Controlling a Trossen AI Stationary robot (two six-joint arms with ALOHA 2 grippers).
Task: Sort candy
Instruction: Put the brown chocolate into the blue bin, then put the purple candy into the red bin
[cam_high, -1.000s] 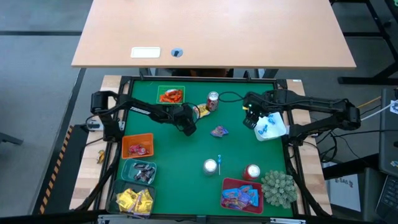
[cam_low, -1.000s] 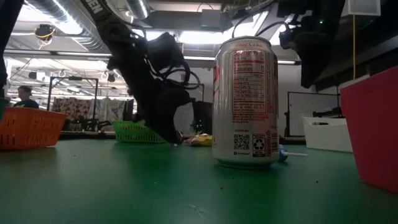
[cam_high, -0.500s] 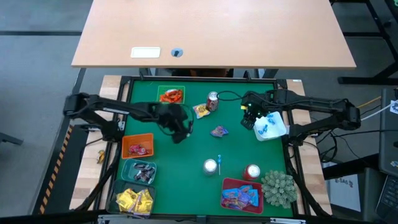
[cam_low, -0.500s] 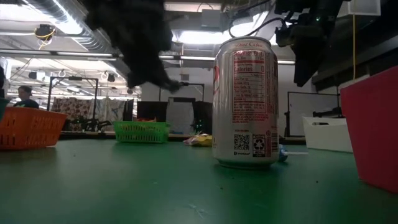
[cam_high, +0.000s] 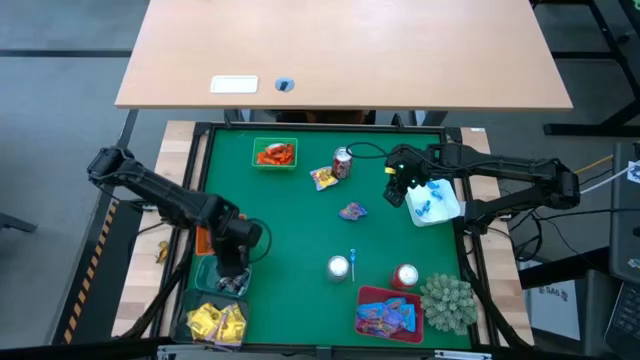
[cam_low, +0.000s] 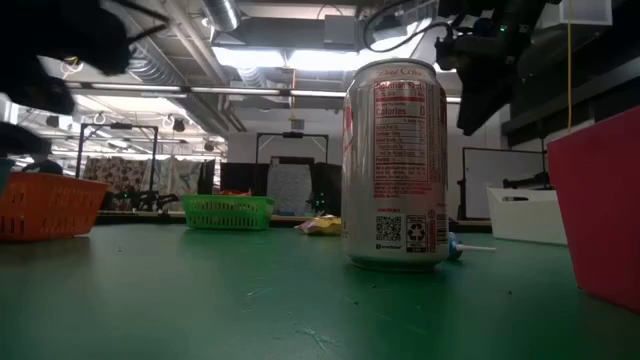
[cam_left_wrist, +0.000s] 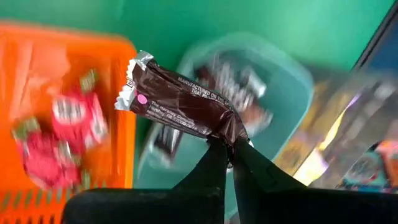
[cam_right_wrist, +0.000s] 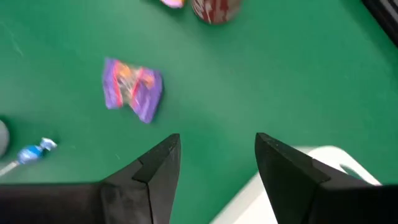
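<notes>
Change: left pincer has swung from table centre to over the teal bin of dark sweets; drop looks next | Left: clamped on dark brown candy bar | Right pincer: wide, empty, over green table near purple candy, likely next pick

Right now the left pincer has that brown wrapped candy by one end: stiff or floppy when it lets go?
Probably fairly stiff: the brown wrapped candy juts out unsupported from the left pincer, barely sagging. Likely light, since an end pinch carries it. The glossy wrapper might slide, so it should drop cleanly toward the teal bin.
</notes>
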